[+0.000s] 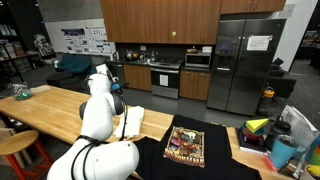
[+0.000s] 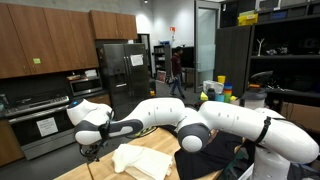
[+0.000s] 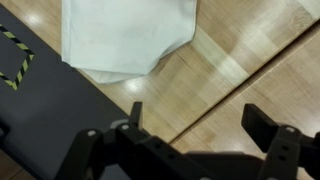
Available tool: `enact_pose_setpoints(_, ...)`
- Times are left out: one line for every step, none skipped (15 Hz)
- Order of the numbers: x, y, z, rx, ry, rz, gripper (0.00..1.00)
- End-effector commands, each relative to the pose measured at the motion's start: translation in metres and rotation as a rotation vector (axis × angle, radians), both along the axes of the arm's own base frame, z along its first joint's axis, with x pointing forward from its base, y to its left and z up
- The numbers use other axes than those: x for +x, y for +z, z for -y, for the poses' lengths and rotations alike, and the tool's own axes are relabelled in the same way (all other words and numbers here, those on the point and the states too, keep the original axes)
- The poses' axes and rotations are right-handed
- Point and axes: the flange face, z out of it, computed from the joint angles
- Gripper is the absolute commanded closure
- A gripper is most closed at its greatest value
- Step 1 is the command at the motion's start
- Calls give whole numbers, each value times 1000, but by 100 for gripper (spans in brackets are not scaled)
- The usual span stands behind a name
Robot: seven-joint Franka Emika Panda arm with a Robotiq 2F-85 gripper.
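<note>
My gripper [image 3: 200, 122] hangs open over the bare wooden tabletop [image 3: 230, 70], with nothing between its fingers [image 3: 266, 126]. Just beyond the fingertips lies a folded white cloth [image 3: 125, 35], flat on the wood and apart from the gripper. To the left in the wrist view is a flat dark surface with yellow-and-black striped tape [image 3: 40, 100]. In both exterior views the white cloth [image 1: 135, 122] [image 2: 140, 160] lies beside the black T-shirt [image 1: 185, 148] with a colourful print. The gripper [image 2: 90, 150] points down at the table, next to the cloth.
A blue cup [image 1: 283, 152] and yellow and other coloured items [image 1: 257, 127] crowd the table's far right end. A small teal object [image 1: 20, 93] sits at the left end and a round stool [image 1: 18, 145] stands by it. Kitchen cabinets and a fridge [image 1: 245, 60] stand behind.
</note>
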Motion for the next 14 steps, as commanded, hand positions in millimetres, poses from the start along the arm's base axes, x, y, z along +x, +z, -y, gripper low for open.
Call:
enact_pose_setpoints(-6,1,4,-67,48,-26,0)
enact_pose_setpoints(-7,1,3,-79,59,-19,0)
enact_pose_setpoints(-7,2,2,-88,69,-9,0)
enact_pose_setpoints(-8,4,0,-109,89,21,0)
enact_pose_setpoints(-11,6,-3,-141,120,54,0)
enact_pose_setpoints(-13,9,-7,-175,151,88,0)
enact_pose_setpoints(-16,11,-10,-210,182,113,0)
enact_pose_setpoints(-22,13,-14,-246,211,136,0)
enact_pose_setpoints(-28,14,-19,-280,240,155,0)
enact_pose_setpoints(-36,16,-25,-314,268,174,0)
enact_pose_setpoints(-44,18,-31,-349,297,193,0)
enact_pose_setpoints(-53,19,-37,-385,316,213,0)
enact_pose_setpoints(-61,20,-43,-411,325,232,0)
enact_pose_setpoints(-70,21,-48,-432,328,249,0)
